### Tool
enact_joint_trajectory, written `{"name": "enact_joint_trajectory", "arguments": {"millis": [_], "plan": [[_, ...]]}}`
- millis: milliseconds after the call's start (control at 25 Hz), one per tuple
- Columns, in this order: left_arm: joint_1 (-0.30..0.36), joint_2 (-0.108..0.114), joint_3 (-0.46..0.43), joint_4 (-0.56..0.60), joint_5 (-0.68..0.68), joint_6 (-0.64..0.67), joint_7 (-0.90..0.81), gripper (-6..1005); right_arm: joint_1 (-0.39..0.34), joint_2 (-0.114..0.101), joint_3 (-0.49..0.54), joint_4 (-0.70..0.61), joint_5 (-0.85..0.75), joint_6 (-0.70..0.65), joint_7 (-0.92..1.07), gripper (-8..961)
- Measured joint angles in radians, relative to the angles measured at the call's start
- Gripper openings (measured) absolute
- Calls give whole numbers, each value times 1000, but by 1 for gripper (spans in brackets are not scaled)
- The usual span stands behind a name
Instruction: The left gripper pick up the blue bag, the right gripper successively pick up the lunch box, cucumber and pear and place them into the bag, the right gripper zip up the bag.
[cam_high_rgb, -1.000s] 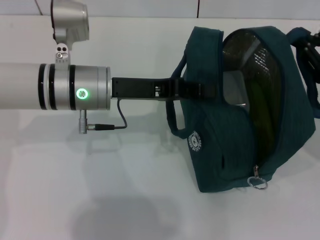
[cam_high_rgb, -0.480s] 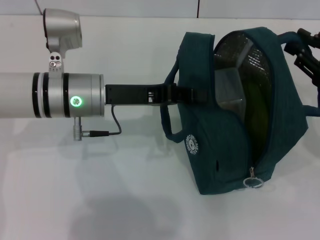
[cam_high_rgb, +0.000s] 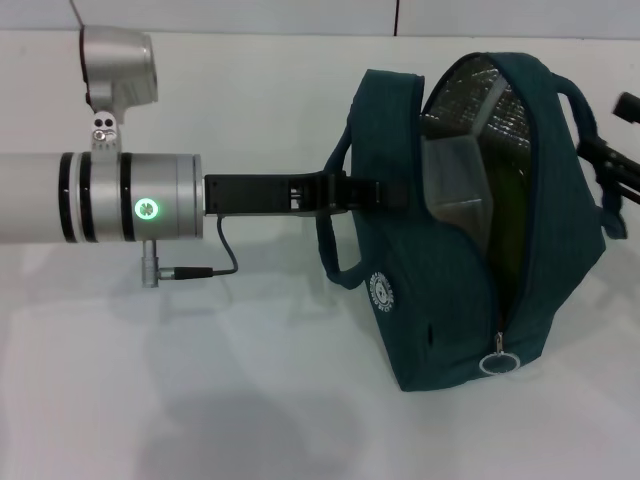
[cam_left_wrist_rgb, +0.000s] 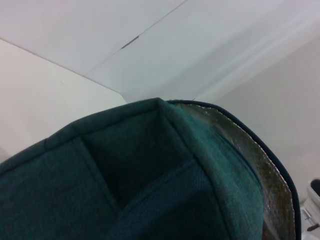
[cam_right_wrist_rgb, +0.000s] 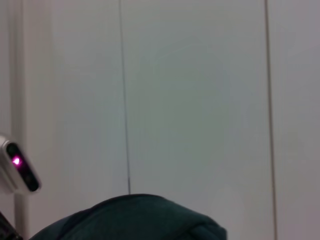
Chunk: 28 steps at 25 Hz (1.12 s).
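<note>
A plain white surface (cam_high_rgb: 250, 400) fills nearly the whole head view, smooth and matte, with soft grey shadows pooled toward its near edge. Along its far edge runs a pale grey-white wall (cam_high_rgb: 300, 15), crossed by a thin dark vertical line near the middle. The right wrist view shows pale wall panels (cam_right_wrist_rgb: 195, 100) split by narrow upright seams. The left wrist view shows white panels (cam_left_wrist_rgb: 75, 35) meeting at angled seams. Light is even and diffuse.
</note>
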Motion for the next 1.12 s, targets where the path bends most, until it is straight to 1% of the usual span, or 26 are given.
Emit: {"name": "enact_joint_trajectory", "arguments": {"millis": [80,200,280,400,520,640,760,840,920,1120], "plan": [[5,0,0,0,-2,-1,1,38,-19,4,25,0,-1,-19,-5,594],[10,1,0,-1,-9,-3,4,39,-40,10,66,5,-1,-90,-17,667],[11,1,0,-1,-11,-6,6,39,-48,7,79,14,-7,-177,-23,667],[16,2,0,-2,-16,-8,10,40,-54,4,86,23,-62,-369,-59,668],[25,3,0,-2,-19,-9,12,40,-62,14,86,23,-131,-504,-111,668],[27,3,0,-2,-19,-9,12,41,-71,22,84,23,-192,-578,-130,667],[28,3,0,-2,-19,-9,12,41,-72,23,85,26,-273,-612,-130,667],[29,3,1,-2,-19,-9,12,41,-73,23,86,32,-325,-611,-128,665],[30,3,0,-2,-19,-9,12,41,-71,21,86,54,-363,-592,-125,663],[30,3,0,-1,-19,-9,12,42,-54,8,87,140,-400,-512,-125,658]]}}
